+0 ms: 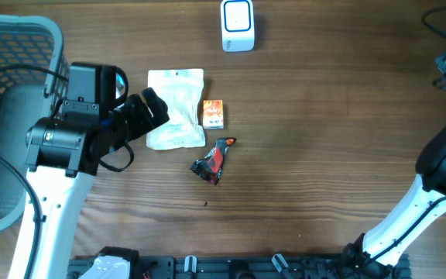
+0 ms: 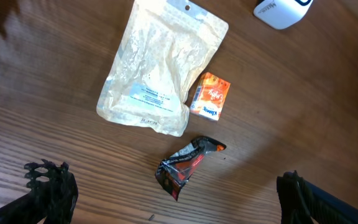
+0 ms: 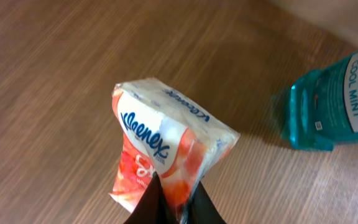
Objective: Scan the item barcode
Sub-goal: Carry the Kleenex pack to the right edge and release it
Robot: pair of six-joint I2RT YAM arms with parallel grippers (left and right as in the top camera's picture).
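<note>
between the right jaws, a kleenex pack [image 3: 166,149]

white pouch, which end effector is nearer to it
Left. The left end effector hovers open right beside the white pouch; the right end effector, shut on a Kleenex pack, is far off to the right.

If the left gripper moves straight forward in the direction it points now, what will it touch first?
Probably the crumpled dark wrapper, which lies centred ahead of the open left gripper in its wrist view. Depth is unclear, so it might reach the table first.
</note>
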